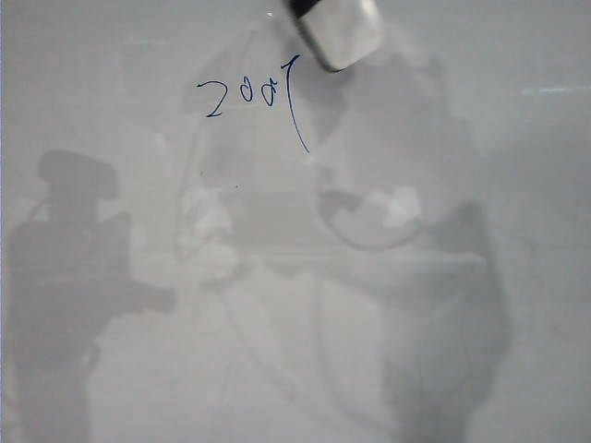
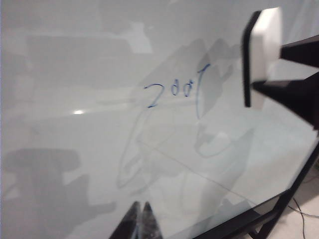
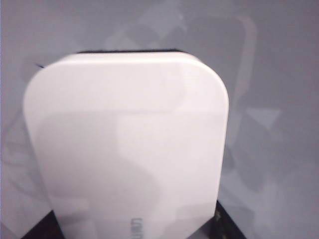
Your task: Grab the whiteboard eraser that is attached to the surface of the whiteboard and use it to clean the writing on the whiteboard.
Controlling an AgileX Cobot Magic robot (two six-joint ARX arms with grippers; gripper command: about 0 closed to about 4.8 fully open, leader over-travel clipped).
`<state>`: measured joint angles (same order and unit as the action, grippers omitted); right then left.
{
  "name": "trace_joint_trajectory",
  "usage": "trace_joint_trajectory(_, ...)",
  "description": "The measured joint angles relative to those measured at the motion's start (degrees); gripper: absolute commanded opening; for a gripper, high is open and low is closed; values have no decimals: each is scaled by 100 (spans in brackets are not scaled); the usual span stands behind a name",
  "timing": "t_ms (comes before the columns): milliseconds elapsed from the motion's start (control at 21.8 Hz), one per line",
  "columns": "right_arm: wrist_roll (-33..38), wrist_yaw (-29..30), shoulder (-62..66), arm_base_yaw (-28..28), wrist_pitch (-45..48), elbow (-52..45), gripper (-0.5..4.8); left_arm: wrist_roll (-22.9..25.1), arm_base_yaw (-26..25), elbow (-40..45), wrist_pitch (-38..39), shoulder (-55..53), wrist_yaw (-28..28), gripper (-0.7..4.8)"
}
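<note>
From the exterior view, the whiteboard (image 1: 111, 369) fills the whole picture, glossy and crossed by grey reflections. The writing (image 1: 254, 97), a thin blue scrawl ending in a long curved stroke, sits in the upper middle part of the board. The whiteboard eraser (image 1: 340, 32) shows at the board's top edge, just beside the upper end of that long stroke, its white body tilted and a dark felt strip along its left side. Neither claw can be made out here.

In the left wrist view, the writing (image 2: 177, 92) lies near the middle of the whiteboard (image 2: 65, 64). The whiteboard eraser (image 2: 264, 47) stands beside it, nearer the board's side edge, white face outward with black felt along the side turned towards the board. The right claw (image 2: 271, 64) grasps it, with black fingers (image 2: 294, 92) closing on it from the side. The tips of the left claw (image 2: 139, 221) show at the frame's edge, drawn close together with nothing between them, well apart from the writing.

The right wrist view is almost filled by the whiteboard eraser (image 3: 127, 149), a white rounded block with a black strip along its far edge, against the grey whiteboard (image 3: 279, 59). Dark parts of the right claw (image 3: 129, 231) flank its near end.
</note>
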<state>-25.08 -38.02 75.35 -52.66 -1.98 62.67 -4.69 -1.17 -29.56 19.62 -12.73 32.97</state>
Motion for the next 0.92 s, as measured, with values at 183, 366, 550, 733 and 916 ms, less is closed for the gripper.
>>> trace_joint_trajectory(183, -177, -63, 748, 22, -48, 728, 260, 2, 2, 0, 2, 24, -267, -6)
trace_joint_trajectory(366, -627, -186, 855, 22, -48, 898, 260, 4, 0, 0, 15, 77, -463, -6)
trace_joint_trajectory(550, -730, -170, 868, 264, -48, 905, 260, 4, 0, 0, 39, 114, -476, -6)
trace_joint_trajectory(733, -758, -79, 925, 455, -63, 898, 260, 4, 0, 0, 39, 109, -490, -6)
trace_joint_trajectory(916, -918, 90, 1126, 470, 111, 907, 260, 4, 0, 0, 39, 111, -494, -6)
